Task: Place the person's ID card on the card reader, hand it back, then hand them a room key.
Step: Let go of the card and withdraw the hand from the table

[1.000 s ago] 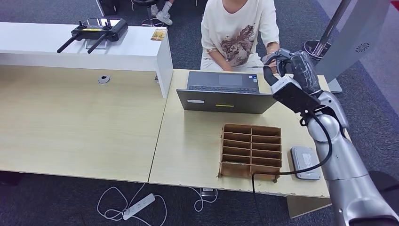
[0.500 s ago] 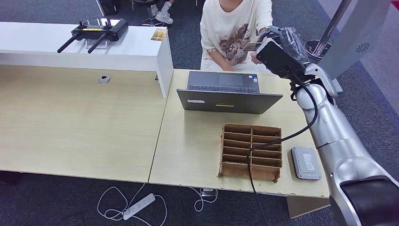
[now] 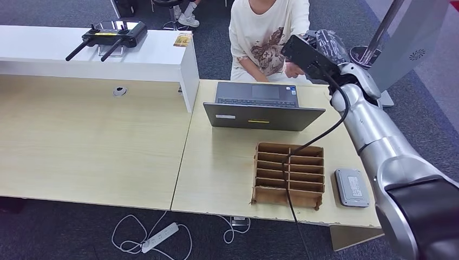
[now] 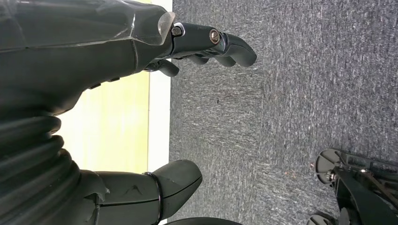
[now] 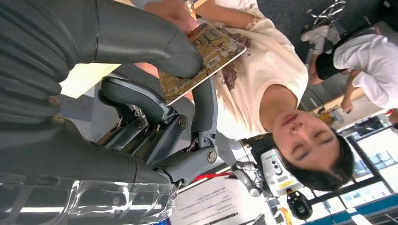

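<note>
Right hand (image 5: 155,117): you see it raised at the upper right of the head view, thumb and fingers (image 5: 141,101) pinching the ID card (image 5: 202,61).
ID card: the person's hand (image 5: 171,11) appears to touch its far edge.
Left hand (image 4: 94,51): fingers loosely apart, holding nothing.
Card reader (image 3: 352,187): lower right, on the worktop (image 3: 216,162) beside the cardboard organizer (image 3: 289,174).

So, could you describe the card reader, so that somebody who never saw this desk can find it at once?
Start at the open laptop on the light wooden table. Nearer the robot stands a brown cardboard organizer with many slots. The card reader lies flat just to its right, near the table's front corner: a small grey slab with rounded corners, the only grey thing there.
</note>
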Robot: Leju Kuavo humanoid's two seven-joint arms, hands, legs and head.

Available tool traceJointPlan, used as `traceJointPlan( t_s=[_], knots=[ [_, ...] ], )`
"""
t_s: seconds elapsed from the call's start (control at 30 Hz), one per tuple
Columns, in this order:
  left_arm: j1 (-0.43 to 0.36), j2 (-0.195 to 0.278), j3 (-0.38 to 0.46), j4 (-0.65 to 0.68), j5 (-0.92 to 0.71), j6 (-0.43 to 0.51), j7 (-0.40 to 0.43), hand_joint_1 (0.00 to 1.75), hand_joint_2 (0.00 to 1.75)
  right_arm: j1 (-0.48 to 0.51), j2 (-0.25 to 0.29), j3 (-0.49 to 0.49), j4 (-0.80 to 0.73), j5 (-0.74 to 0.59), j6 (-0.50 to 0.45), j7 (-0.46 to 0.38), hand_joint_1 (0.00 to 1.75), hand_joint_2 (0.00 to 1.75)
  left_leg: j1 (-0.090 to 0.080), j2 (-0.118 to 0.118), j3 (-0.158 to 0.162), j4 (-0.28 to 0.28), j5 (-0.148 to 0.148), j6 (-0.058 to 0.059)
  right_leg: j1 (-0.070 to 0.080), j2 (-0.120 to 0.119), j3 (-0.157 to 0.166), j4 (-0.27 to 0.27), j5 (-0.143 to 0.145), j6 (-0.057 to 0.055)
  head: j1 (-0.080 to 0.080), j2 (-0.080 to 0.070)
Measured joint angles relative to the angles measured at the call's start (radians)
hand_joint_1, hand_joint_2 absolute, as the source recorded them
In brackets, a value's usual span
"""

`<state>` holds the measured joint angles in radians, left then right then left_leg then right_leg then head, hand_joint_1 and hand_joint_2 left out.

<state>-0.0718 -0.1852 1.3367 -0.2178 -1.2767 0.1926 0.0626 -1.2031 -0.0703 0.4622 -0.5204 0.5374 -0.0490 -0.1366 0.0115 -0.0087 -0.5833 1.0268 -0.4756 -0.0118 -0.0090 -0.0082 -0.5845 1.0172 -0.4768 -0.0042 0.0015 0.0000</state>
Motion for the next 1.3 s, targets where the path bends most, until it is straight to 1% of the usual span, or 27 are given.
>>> traceJointPlan(
  t_s=[0.03, 0.07, 0.13, 0.33, 0.53, 0.73, 0.9, 1.0, 1.07, 1.17, 1.3],
  knots=[
    [0.0, 0.0, 0.0, 0.0, 0.0, 0.0, 0.0, 0.0, 1.75, -0.005, 0.001, 0.0, 0.012, 0.0, -0.002, 0.0, 0.51, 1.75, 0.0, 0.0, 0.0, 0.0, 0.0, 0.0, 0.0, 0.0, 0.0, 0.0, 0.0, 0.0, 0.0, 0.0],
    [0.0, 0.0, 0.0, 0.0, 0.0, 0.0, 0.0, 0.0, 1.75, -0.009, 0.002, 0.0, 0.023, 0.001, -0.005, 0.0, 0.23, 1.75, 0.0, 0.0, 0.0, 0.0, 0.0, 0.0, 0.0, 0.0, 0.0, 0.0, 0.0, 0.0, 0.0, 0.0],
    [0.0, 0.0, 0.0, 0.0, 0.001, 0.0, 0.0, 0.0, 1.75, -0.012, 0.002, 0.001, 0.04, 0.003, -0.009, 0.0, 0.0, 1.75, 0.0, 0.0, 0.0, 0.0, 0.0, 0.0, 0.0, 0.0, 0.0, 0.0, 0.0, 0.0, 0.0, 0.0],
    [0.0, 0.002, 0.0, 0.0, 0.002, -0.001, -0.001, 0.0, 1.75, -0.015, 0.002, 0.0, 0.07, -0.001, -0.021, -0.009, 0.0, 1.75, 0.0, 0.0, 0.0, 0.0, 0.0, 0.0, 0.0, 0.0, 0.0, 0.0, 0.0, 0.0, 0.0, 0.0],
    [0.001, 0.004, 0.0, 0.0, 0.005, -0.001, -0.001, 0.0, 1.75, -0.017, 0.0, -0.017, 0.083, -0.033, -0.027, -0.045, 0.0, 1.75, 0.0, 0.0, 0.0, 0.0, 0.0, 0.0, 0.0, 0.0, 0.0, 0.0, 0.0, 0.0, 0.0, 0.0],
    [0.001, 0.004, 0.0, 0.0, 0.012, 0.005, -0.001, 0.0, 1.75, -0.018, -0.01, -0.062, 0.077, -0.088, -0.044, -0.114, 0.0, 1.75, 0.0, 0.0, 0.0, 0.0, 0.0, 0.0, 0.0, 0.0, 0.0, 0.0, 0.0, 0.0, 0.0, 0.0],
    [0.002, 0.004, 0.002, 0.0, 0.018, 0.011, -0.001, 0.0, 1.75, 0.001, -0.022, -0.114, 0.039, -0.164, -0.057, -0.195, 0.0, 1.75, 0.0, 0.0, 0.001, 0.0, 0.0, 0.0, 0.0, 0.0, 0.0, 0.0, 0.0, 0.0, 0.0, 0.0],
    [0.002, 0.003, 0.003, 0.0, 0.022, 0.017, -0.001, 0.0, 1.75, 0.038, -0.031, -0.148, -0.009, -0.223, -0.035, -0.234, 0.0, 1.75, 0.0, 0.0, 0.001, 0.0, 0.0, 0.0, 0.0, 0.0, 0.0, 0.0, 0.0, 0.0, 0.0, 0.0],
    [0.002, 0.002, 0.004, 0.0, 0.025, 0.021, -0.001, 0.0, 1.75, 0.081, -0.042, -0.173, -0.066, -0.277, -0.006, -0.255, 0.0, 1.75, 0.0, 0.0, 0.001, 0.0, 0.0, 0.0, 0.0, 0.0, 0.0, 0.0, 0.0, 0.0, 0.0, 0.0],
    [0.004, -0.001, 0.004, 0.0, 0.028, 0.024, -0.001, 0.0, 1.75, 0.169, -0.061, -0.209, -0.179, -0.373, 0.046, -0.272, 0.0, 1.75, 0.0, 0.0, 0.001, 0.0, 0.0, 0.0, 0.0, 0.0, 0.0, 0.0, 0.0, 0.0, 0.0, 0.0],
    [0.005, -0.004, 0.005, 0.0, 0.031, 0.027, -0.001, 0.0, 1.75, 0.292, -0.094, -0.249, -0.34, -0.49, 0.104, -0.271, 0.0, 1.75, 0.0, -0.001, 0.001, 0.001, 0.0, 0.0, 0.0, -0.001, 0.0, -0.001, 0.0, 0.001, 0.0, 0.0]
  ],
)
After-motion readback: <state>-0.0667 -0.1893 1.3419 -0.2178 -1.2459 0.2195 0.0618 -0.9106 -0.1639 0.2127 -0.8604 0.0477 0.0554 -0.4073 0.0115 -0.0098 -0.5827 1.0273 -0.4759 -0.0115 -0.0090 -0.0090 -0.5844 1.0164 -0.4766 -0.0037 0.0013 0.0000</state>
